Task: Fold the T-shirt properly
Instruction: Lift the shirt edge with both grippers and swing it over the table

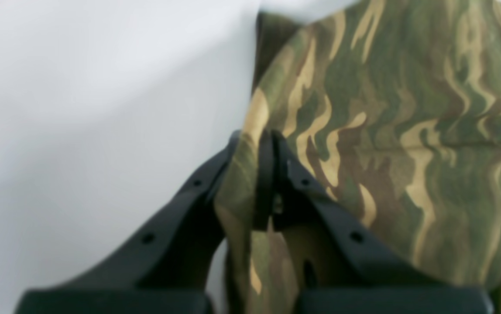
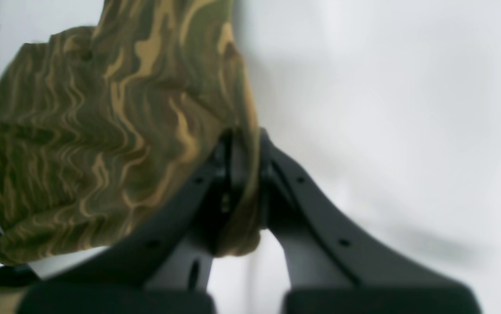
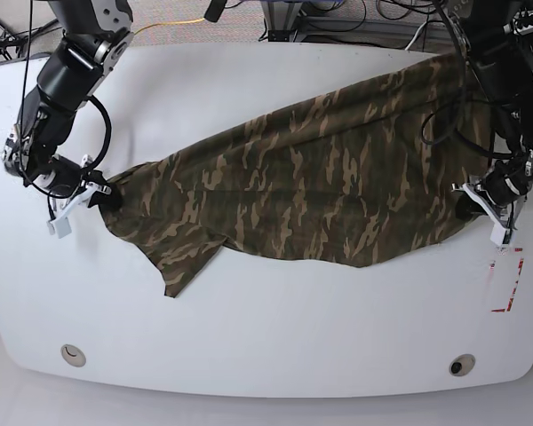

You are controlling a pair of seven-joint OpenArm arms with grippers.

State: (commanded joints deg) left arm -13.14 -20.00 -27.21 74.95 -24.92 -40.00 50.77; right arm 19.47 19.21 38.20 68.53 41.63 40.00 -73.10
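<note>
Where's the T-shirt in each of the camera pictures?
Left wrist: the T-shirt fills the right side and runs down between the gripper's fingers.
Right wrist: upper left to lower centre.
Base: across the middle, from the left arm's gripper to the right arm's gripper.
Shared landmark: the white tabletop beneath it.

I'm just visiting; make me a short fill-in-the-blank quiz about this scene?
The shirt has a ____ print. The left fingers are closed on ____. The surface beneath is ____. The number of arms gripping the cloth is ____.

Missing words, in order: camouflage; the shirt; white; two.
</note>
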